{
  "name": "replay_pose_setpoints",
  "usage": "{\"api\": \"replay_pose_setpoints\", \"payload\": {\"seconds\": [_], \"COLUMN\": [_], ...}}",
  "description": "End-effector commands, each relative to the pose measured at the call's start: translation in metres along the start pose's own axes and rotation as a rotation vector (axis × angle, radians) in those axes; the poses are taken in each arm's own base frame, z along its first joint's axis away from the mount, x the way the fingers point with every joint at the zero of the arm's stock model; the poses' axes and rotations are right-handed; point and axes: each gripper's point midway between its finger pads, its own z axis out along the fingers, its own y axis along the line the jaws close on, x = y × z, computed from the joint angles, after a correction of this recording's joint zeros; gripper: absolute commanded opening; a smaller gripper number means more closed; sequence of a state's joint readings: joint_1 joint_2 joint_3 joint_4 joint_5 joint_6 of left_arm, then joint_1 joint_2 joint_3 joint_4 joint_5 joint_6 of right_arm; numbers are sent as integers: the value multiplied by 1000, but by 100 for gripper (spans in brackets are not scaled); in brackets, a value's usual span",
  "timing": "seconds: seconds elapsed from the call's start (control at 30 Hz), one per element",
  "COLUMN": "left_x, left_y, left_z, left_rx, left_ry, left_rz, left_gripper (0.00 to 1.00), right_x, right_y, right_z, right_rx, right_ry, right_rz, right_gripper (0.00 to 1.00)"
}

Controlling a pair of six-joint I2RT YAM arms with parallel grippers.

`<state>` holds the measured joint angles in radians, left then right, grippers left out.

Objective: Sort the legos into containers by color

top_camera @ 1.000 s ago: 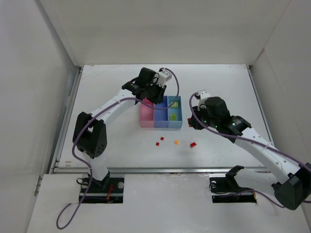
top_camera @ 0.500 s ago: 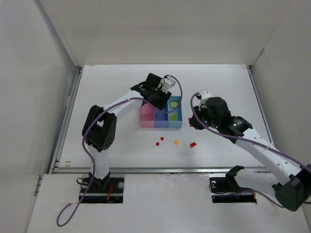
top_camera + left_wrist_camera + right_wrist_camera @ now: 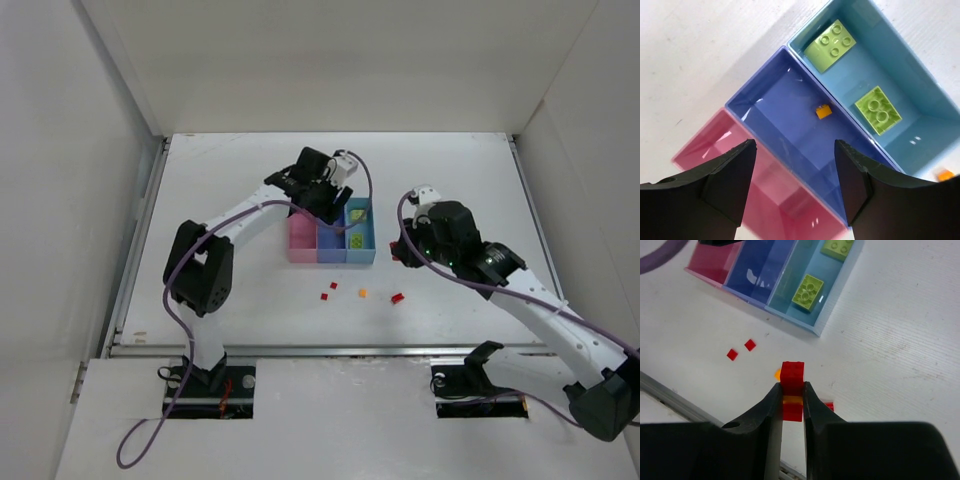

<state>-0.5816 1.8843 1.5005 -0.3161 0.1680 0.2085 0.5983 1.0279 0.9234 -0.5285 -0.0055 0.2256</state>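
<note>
the left gripper (image 3: 794, 148) is held over the bins, its jaws parted about halfway, with nothing between them. three bins are joined in a row at the middle of the table (image 3: 230, 180): the pink bin (image 3: 301, 243) at the left, the violet bin (image 3: 330, 243) in the middle, the light blue bin (image 3: 361, 240) at the right. an orange brick (image 3: 823, 111) is seen lying in the violet bin. a far green brick (image 3: 830, 46) and a near green brick (image 3: 878, 103) are seen flat in the light blue bin. the right gripper (image 3: 791, 390) is placed just right of the bins, above the table, and is clamped on a red stack (image 3: 792, 372) with a thin orange layer in it. four loose bricks (image 3: 324, 296) are scattered on the table nearer than the bins: two red close together at the left, one orange further right, one red rightmost.
</note>
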Motion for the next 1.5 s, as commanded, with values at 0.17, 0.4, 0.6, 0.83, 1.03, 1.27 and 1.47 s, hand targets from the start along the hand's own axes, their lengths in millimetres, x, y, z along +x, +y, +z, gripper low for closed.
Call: {"api": "replay_pose_setpoints", "payload": {"seconds": [0.17, 0.4, 0.6, 0.83, 1.03, 1.27, 1.47], "left_x": [-115, -93, -85, -86, -82, -77, -69], "left_y": [-65, -127, -125, -115, -115, -113, -114], "left_z": [-136, -157, -156, -154, -153, -156, -154], "left_rx": [251, 487, 458, 396, 389, 377, 380], "left_ry": [-305, -330, -316, -299, -291, -294, -278], "left_rz": [146, 297, 297, 257, 234, 234, 230], "left_gripper": [71, 71, 69, 69, 69, 69, 69], "right_x": [-54, -64, -34, 32, 70, 103, 59], "right_y": [29, 20, -65, -102, -115, -127, -110], "right_z": [-44, -30, -11, 40, 78, 92, 71], "right_rx": [-135, -92, 285, 424, 446, 503, 448], "right_ry": [-239, -176, 36, 316, 425, 529, 350], "right_rz": [-17, 109, 279, 333, 344, 334, 361], "right_gripper": [0, 0, 0, 0, 0, 0, 0]}}
